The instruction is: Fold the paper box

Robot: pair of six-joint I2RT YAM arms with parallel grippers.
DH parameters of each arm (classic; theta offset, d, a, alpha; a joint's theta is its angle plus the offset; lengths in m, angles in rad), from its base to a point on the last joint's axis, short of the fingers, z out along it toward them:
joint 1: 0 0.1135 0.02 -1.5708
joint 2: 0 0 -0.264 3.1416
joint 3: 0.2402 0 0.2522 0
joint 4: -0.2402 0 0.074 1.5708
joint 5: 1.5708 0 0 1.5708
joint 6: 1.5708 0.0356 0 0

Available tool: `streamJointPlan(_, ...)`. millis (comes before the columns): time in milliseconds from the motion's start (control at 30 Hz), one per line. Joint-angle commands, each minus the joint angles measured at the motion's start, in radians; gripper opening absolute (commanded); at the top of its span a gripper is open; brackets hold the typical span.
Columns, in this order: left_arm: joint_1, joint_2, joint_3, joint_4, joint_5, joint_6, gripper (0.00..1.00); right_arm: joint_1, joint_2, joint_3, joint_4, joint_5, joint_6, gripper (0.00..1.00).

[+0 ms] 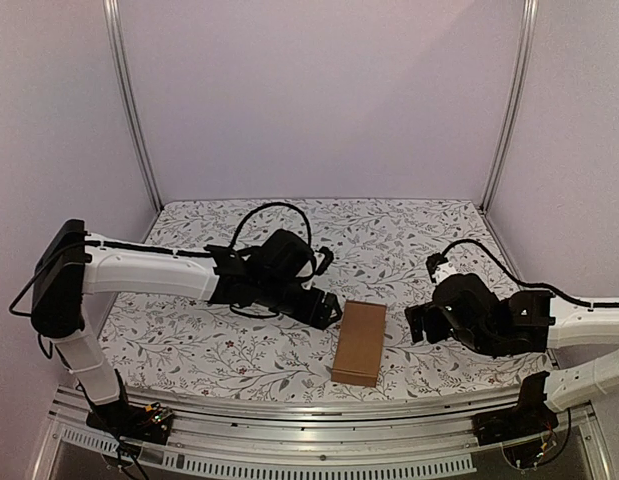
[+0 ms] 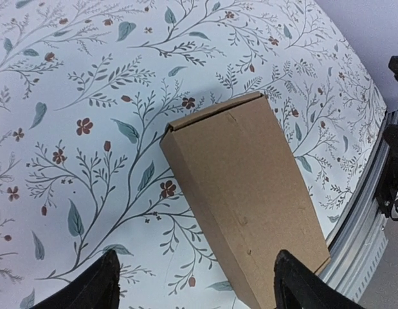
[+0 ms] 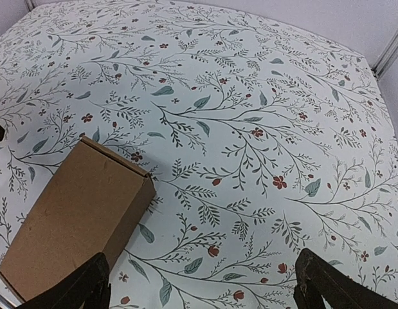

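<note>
My left gripper (image 1: 331, 311) hovered just beside the far left corner of the plain brown rectangular cardboard paper box (image 1: 359, 343), jaws apart and clamped on nothing. The paper box lay closed and flat on the white floral-patterned table cover (image 1: 239, 350), near its front edge, between both grippers. My right gripper (image 1: 413, 325) stood near the box's right side, jaws wide apart, empty.
</note>
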Motion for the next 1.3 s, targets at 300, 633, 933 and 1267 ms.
streamJointPlan(300,-0.001,-0.182,0.009,-0.204,-0.235,0.116,1.0,0.001,0.01,0.193,-0.102,0.028,-0.134,0.99)
streamJointPlan(633,0.086,-0.389,0.012,-0.361,-0.29,0.154,1.0,0.002,0.065,0.394,-0.2,0.066,-0.231,0.99)
streamJointPlan(933,0.12,-0.61,0.053,-0.53,-0.362,0.225,1.0,0.001,0.01,0.448,-0.235,0.196,-0.32,0.99)
streamJointPlan(1267,0.12,-0.828,-0.152,-0.39,-0.364,0.317,0.99,0.001,-0.072,0.331,-0.143,0.224,-0.318,0.99)
